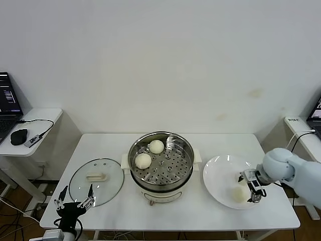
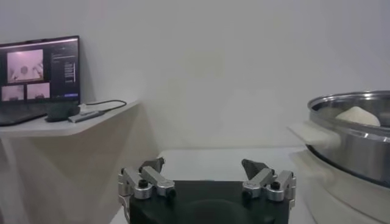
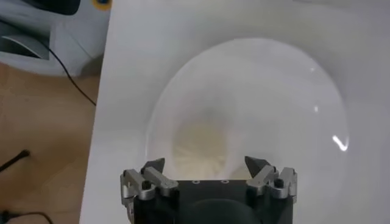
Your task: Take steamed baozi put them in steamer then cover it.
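Observation:
The steamer (image 1: 187, 150) stands open at the table's middle, with two steamed baozi (image 1: 156, 146) (image 1: 143, 160) on its perforated tray. A third baozi (image 1: 239, 194) lies on the white plate (image 1: 219, 175) at the right. My right gripper (image 1: 250, 187) is open over the plate, close to this baozi. In the right wrist view the baozi (image 3: 200, 146) lies in front of the open right gripper (image 3: 206, 163) on the plate (image 3: 274, 91). A fourth baozi is partly in view on the plate. My left gripper (image 1: 75, 201) is parked, open and empty, at the front left corner.
The glass lid (image 1: 96, 181) with a cream handle lies flat on the table left of the steamer. A side table (image 1: 45, 118) at the left bears a laptop (image 2: 39, 73) and a mouse (image 1: 19, 135). The left wrist view shows the steamer's rim (image 2: 353, 140).

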Available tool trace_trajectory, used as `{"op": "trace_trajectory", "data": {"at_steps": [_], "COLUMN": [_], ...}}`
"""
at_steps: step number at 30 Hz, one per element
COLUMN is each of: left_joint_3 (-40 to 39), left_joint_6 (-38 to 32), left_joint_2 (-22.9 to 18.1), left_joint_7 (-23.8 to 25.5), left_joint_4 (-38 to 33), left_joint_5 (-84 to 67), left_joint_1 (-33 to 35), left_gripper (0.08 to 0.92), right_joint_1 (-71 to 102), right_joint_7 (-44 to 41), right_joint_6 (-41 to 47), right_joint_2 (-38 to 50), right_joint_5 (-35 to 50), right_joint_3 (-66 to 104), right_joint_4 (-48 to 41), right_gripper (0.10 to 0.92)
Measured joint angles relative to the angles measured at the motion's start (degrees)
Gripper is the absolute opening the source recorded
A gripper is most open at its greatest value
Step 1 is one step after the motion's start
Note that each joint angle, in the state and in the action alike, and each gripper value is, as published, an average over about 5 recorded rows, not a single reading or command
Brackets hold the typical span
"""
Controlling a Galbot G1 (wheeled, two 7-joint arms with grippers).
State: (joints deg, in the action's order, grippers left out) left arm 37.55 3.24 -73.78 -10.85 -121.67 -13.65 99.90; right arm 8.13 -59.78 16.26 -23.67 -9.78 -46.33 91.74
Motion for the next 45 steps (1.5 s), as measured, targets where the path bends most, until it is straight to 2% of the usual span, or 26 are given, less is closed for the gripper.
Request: {"op": "trace_trajectory", "data": {"at_steps": [14, 33, 45], "left_joint_3": [0.2, 0.3, 0.2], "left_joint_6": [0.0, 0.0, -0.1], "left_joint_2": [-0.1, -0.2, -0.2], "left_joint_7": [0.0, 0.0, 0.0], "left_joint_4": [0.5, -0.2, -0.7], "left_joint_5": [0.1, 0.1, 0.1], "left_joint_1": [-0.2, 0.0, 0.1], "left_gripper": [0.823, 0.823, 0.823], "right_joint_1": [4.1, 4.2, -3.1], "right_joint_7": [0.8, -0.2, -2.5], "right_joint_6": [0.2, 0.8, 1.4], "right_joint_2": [-3.4, -5.1, -4.3], "right_joint_5": [-1.3, -0.8, 2.1], "right_joint_3": [3.3, 4.3, 2.0], "right_joint_4": [-4.7, -6.4, -5.8], "right_gripper": [0.816, 0.625, 0.602]}}
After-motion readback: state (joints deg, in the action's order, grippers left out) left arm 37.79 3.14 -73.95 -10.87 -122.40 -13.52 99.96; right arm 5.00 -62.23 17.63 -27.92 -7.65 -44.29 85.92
